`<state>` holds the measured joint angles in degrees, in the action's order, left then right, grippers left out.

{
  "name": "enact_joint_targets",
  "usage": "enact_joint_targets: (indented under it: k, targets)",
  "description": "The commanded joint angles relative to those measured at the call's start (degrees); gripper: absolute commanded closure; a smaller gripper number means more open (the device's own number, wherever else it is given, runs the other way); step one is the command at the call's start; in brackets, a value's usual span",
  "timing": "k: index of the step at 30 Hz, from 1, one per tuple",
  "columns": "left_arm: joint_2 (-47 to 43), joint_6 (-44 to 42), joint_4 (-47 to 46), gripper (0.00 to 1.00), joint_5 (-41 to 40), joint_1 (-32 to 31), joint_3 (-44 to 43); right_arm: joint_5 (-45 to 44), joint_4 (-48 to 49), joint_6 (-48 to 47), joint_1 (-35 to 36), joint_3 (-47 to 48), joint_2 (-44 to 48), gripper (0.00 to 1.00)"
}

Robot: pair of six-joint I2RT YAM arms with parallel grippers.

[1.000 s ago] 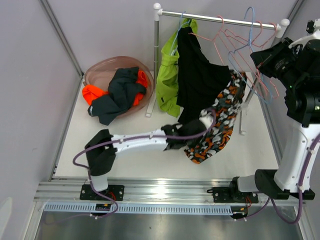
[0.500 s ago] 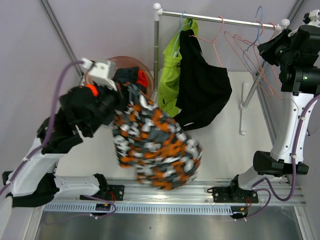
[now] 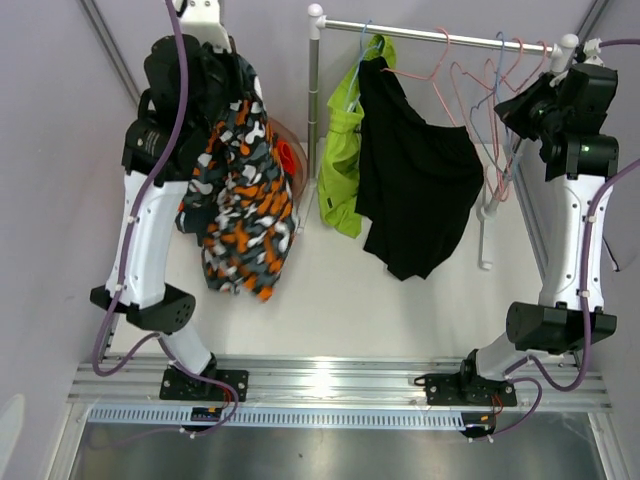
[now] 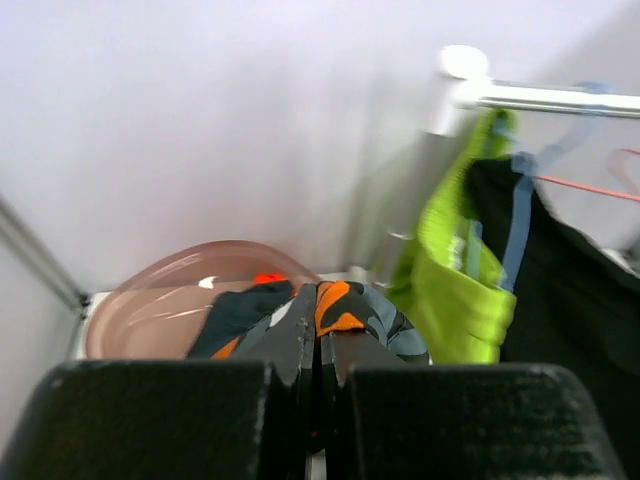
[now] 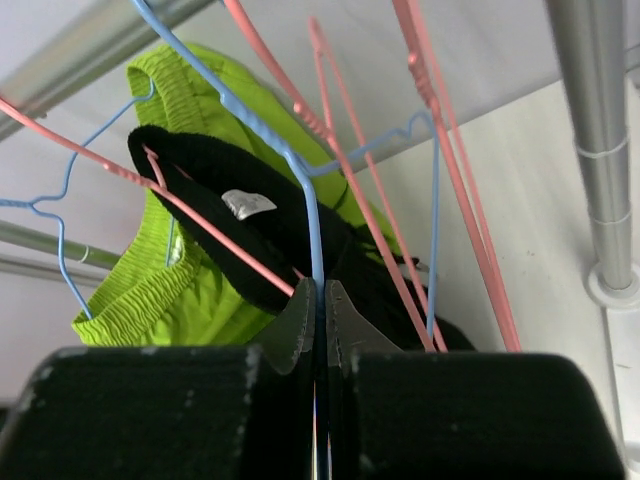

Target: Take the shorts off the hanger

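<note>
- While the left gripper (image 4: pixel 320 335) pinches the orange-patterned shorts (image 3: pixel 240 200), they dangle at far left, seemingly over the pink basin (image 4: pixel 150 300).
- The right gripper (image 5: pixel 320 300) has its fingers clamped on the blue hanger (image 5: pixel 262 125) wire.

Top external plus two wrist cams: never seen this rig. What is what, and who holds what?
Two white robot arms, left arm and right arm, are bolted at the near edge of the table. The top view looks down on both. Each wrist view looks along that arm's own two black fingers. The left fingers are shut on the patterned shorts, which hang clear of the rack, beside a pink basin of clothes. The right fingers pinch a blue hanger on the rack. Green shorts and black shorts hang there too.
</note>
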<state>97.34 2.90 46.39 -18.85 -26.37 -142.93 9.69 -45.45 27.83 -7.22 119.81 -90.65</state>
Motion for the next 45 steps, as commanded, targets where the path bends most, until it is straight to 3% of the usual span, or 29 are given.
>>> enact_joint_targets:
  k: [1,10,15,19,22,23,26,27,30,31,32,34,37,45]
  targets:
    - [-0.9,1.8,-10.2,1.00,5.9,7.2,-0.9,0.8,3.5,0.6,-0.2,-4.0,4.6,1.00]
    - [12.8,-5.4,-23.3,1.00,-8.6,13.1,-3.3,1.3,5.5,0.1,-0.2,-15.3,10.6,1.00]
    - [17.8,-0.9,-20.7,0.99,-11.3,17.0,3.4,1.8,6.4,0.1,-0.2,-17.8,10.6,1.00]
    - [24.4,1.6,-15.1,0.89,-11.0,19.0,3.4,2.1,6.9,0.2,-0.2,-19.2,10.7,1.00]
    - [28.1,4.3,-11.2,0.48,-9.1,20.0,3.5,2.1,7.0,0.3,-0.2,-19.8,10.8,1.00]
    - [28.7,4.7,-10.4,0.24,-8.0,20.2,3.3,2.2,7.0,0.2,-0.2,-19.8,10.8,1.00]
    - [28.3,6.9,-7.7,0.09,-6.1,20.3,3.8,1.9,6.4,0.0,-0.2,-20.0,11.0,1.00]
    - [27.5,7.2,-7.5,0.08,-5.7,20.3,4.2,1.7,6.3,-0.1,-0.2,-19.9,11.0,1.00]
    - [22.4,8.0,-7.8,0.04,-3.1,20.1,7.0,1.3,5.9,-0.2,-0.2,-19.8,11.2,0.84]
    - [19.4,8.2,-7.8,0.03,-2.7,20.0,8.2,1.0,5.8,-0.3,-0.2,-19.9,11.5,0.53]
    - [17.8,8.1,-7.7,0.03,-2.1,19.4,9.5,0.7,5.7,-0.4,-0.2,-19.8,11.5,0.36]
    - [13.2,7.1,-7.2,0.01,-0.4,18.8,11.0,-0.9,4.8,-0.9,-0.2,-19.2,12.0,0.11]
    - [8.6,5.2,-6.5,0.01,2.3,16.7,13.7,-4.5,2.5,-2.2,-0.2,-17.0,12.8,0.03]
    - [-11.2,1.6,-11.1,0.01,6.2,7.0,32.0,-2.4,4.2,0.0,0.2,-10.4,16.5,0.04]
